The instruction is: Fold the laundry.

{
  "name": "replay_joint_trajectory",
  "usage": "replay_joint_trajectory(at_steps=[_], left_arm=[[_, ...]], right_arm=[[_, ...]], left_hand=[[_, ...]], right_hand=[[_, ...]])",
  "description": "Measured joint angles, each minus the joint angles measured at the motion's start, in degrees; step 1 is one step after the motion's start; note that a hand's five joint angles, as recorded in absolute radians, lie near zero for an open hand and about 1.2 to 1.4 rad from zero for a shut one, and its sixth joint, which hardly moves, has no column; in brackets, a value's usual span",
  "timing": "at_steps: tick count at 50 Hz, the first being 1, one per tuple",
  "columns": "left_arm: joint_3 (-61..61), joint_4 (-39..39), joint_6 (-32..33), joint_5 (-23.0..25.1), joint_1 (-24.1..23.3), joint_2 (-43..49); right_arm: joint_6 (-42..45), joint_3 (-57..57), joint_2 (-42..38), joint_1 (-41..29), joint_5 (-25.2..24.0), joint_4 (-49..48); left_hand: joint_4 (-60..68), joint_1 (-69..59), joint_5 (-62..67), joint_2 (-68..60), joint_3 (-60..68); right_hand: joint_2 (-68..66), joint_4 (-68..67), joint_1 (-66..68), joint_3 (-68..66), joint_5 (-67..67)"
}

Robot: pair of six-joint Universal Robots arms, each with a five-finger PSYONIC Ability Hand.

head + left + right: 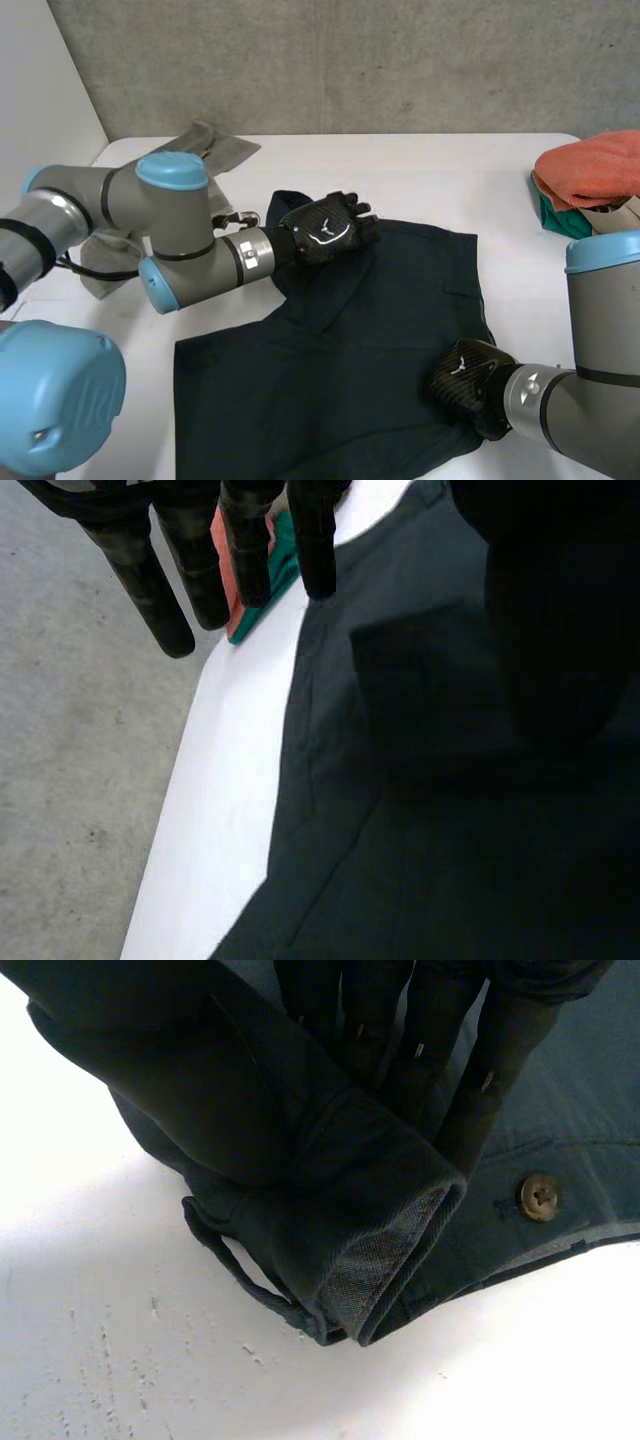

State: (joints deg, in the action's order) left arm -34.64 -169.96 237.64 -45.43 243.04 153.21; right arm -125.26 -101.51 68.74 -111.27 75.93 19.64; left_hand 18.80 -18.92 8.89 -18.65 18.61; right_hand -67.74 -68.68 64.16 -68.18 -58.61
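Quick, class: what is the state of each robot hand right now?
Left hand: open, fingers straight over the dark shirt.
Right hand: shut on the shirt's cuff.

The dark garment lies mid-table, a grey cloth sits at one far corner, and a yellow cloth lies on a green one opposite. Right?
Not quite: the head view shows an orange cloth, not a yellow one, on the green cloth. The dark garment lies mid-table and the grey cloth at a far corner.
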Motion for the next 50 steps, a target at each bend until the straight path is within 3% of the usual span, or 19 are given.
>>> replay_joint_trajectory(at_steps=[3,9,23,26,27,30,42,43,48,49,50], left_arm=[[0.98,0.35,0.47,0.19,0.15,0.99],[1.48,0.88,1.08,1.35,-0.18,2.68],[0.79,-0.70,1.22,2.19,-2.06,3.56],[0.73,-0.64,1.30,1.94,-2.15,3.51],[0.58,-0.78,1.47,1.49,-2.21,3.38],[0.01,-1.78,2.03,-0.25,-2.32,2.85],[-9.07,-8.37,4.67,-13.84,-0.05,-3.80],[-12.37,-8.81,5.07,-16.56,1.07,-6.32],[-18.52,-9.39,4.21,-19.80,2.97,-11.04],[-19.68,-9.70,3.49,-19.53,3.22,-11.96],[-20.55,-10.11,2.71,-18.91,3.35,-12.67]], right_arm=[[-0.04,0.03,-0.21,0.00,-0.02,-0.13],[0.05,0.22,-1.39,0.06,0.03,-0.89],[0.15,0.02,-2.29,-0.17,0.34,-1.08],[0.14,0.01,-2.27,-0.23,0.36,-1.07],[0.13,0.01,-2.27,-0.28,0.37,-1.07],[0.12,0.01,-2.27,-0.34,0.37,-1.09],[-0.19,0.05,-1.75,-0.57,0.28,-1.22],[-0.43,0.18,-1.44,-0.58,0.22,-1.35],[-1.19,0.47,-1.01,-0.66,0.20,-1.80],[-1.37,0.55,-0.97,-0.68,0.21,-1.90],[-1.52,0.63,-0.95,-0.69,0.22,-1.97]], left_hand=[[0.63,-0.65,0.65,-0.63,0.65],[14.22,-14.96,14.10,-14.15,14.18],[9.60,-10.14,9.44,-10.10,10.18],[17.31,-18.62,17.14,-18.28,18.34],[41.07,-44.39,40.55,-41.99,40.99],[49.28,-48.52,47.87,-49.33,49.06],[49.87,-48.52,47.88,-49.80,49.60],[49.89,-48.52,47.88,-49.81,49.60],[48.99,-47.82,47.20,-48.95,48.76],[33.39,-30.31,32.72,-33.37,33.46],[27.06,-22.97,26.46,-25.88,26.13]], right_hand=[[0.00,0.00,0.00,0.00,0.00],[0.00,0.00,0.78,0.00,0.00],[-0.60,0.00,2.11,-0.15,0.00],[-0.60,0.00,2.11,-0.15,0.00],[-0.60,0.00,2.11,-0.15,0.00],[-0.60,0.00,2.12,-0.15,0.00],[-0.60,0.00,2.11,-0.15,0.00],[-0.60,0.00,2.12,-0.15,0.00],[-0.60,0.00,2.12,-0.16,0.00],[-0.60,0.00,2.12,-0.16,-0.01],[-0.60,0.00,2.12,-0.16,-0.02]])
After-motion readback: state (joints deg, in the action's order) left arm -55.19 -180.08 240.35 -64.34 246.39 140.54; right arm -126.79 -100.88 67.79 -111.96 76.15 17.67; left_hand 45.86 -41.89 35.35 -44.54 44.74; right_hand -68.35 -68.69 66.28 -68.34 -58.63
